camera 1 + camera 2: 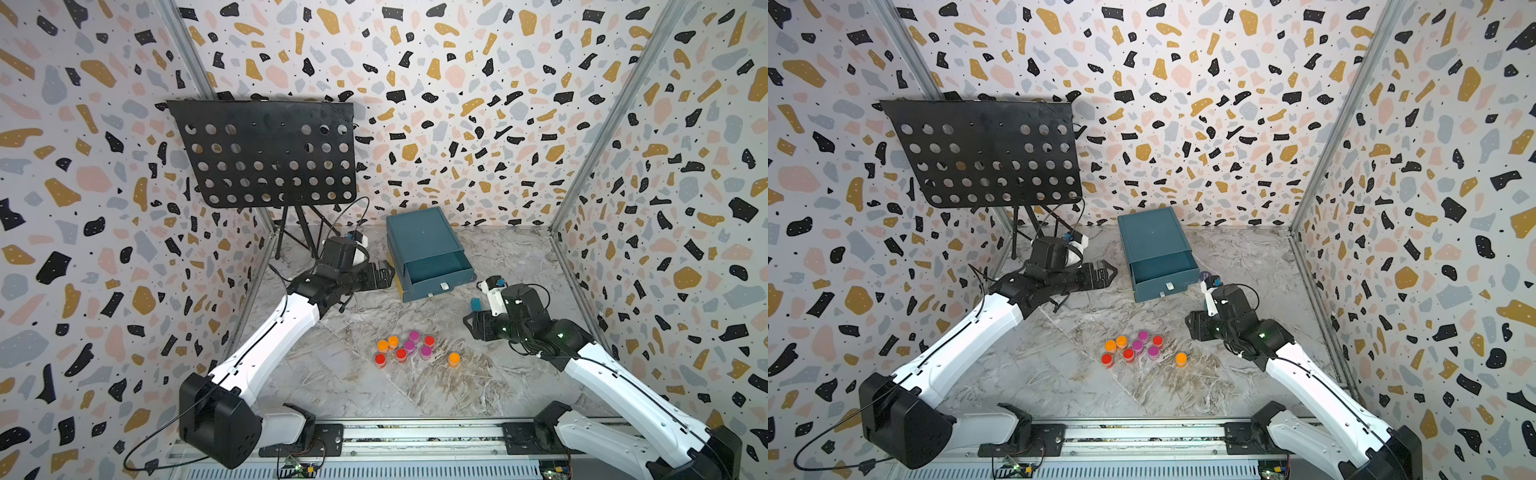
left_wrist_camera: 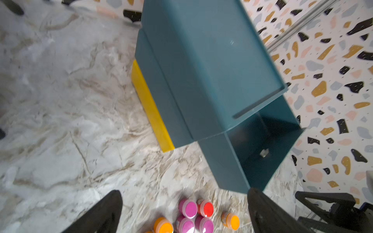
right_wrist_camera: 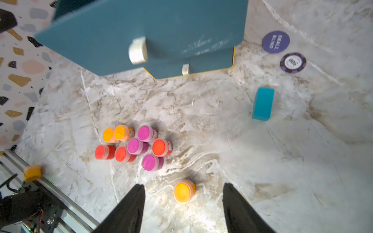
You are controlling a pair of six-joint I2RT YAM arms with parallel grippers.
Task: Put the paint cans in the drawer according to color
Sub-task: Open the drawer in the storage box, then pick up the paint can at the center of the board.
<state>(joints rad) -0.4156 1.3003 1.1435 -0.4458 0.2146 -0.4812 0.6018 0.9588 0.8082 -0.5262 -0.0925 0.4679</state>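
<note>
Right gripper [image 3: 183, 185] stands open and empty at 2 o'clock of the lone orange can [image 1: 454, 359]. All nine paint cans [image 1: 405, 349] lie at 6 o'clock of the drawer [image 1: 419, 232], whose top level is pulled out. I judge the first pick pending: descend, straddle that can, close

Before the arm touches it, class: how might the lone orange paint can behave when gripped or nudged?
The lone orange paint can looks squat and upright, so a nudge probably slides it rather than tipping it. Its round, smooth wall may slip in a pinch; on its side it would likely roll.
</note>
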